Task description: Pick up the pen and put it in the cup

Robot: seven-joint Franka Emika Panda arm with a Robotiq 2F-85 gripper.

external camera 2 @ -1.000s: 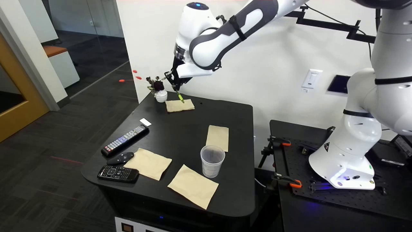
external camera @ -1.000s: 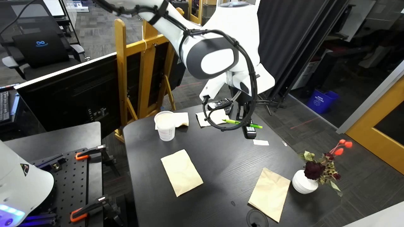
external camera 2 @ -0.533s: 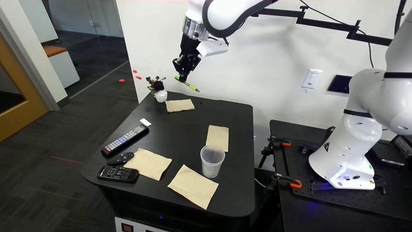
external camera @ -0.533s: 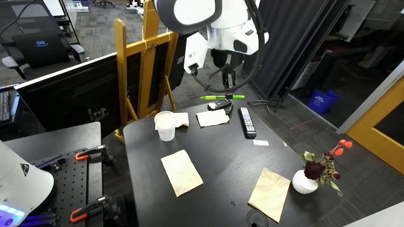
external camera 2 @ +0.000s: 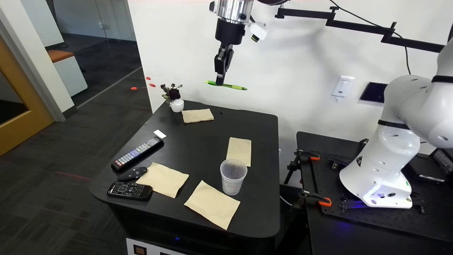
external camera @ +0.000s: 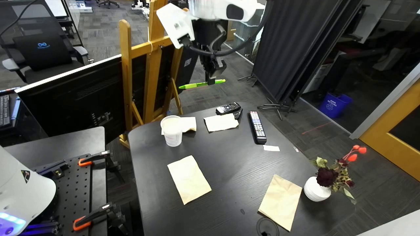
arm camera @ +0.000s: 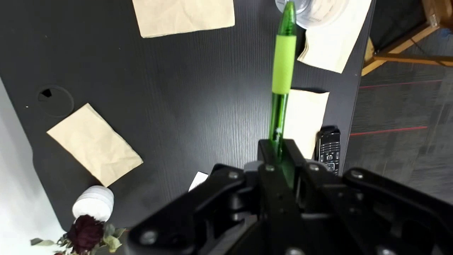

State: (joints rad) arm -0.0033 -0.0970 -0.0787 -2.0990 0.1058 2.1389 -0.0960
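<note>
Black table (external camera 2: 198, 143) in an exterior view, with the gripper (external camera 2: 219, 81) hanging higher up. Near the table's 12 o'clock there's a white vase (external camera 2: 177, 106) with flowers (external camera 2: 173, 94) in it, translucent cup (external camera 2: 232, 185) stands around 3, long remote (external camera 2: 138, 154) lies about 9. Jaws are clenched on the green pen (external camera 2: 233, 86), midair, shifted toward 2-ish since earlier.

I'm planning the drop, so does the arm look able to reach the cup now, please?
Likely yes: the cup stands open with nothing visible blocking it, though the pen, held nearly level, may need tilting.
</note>
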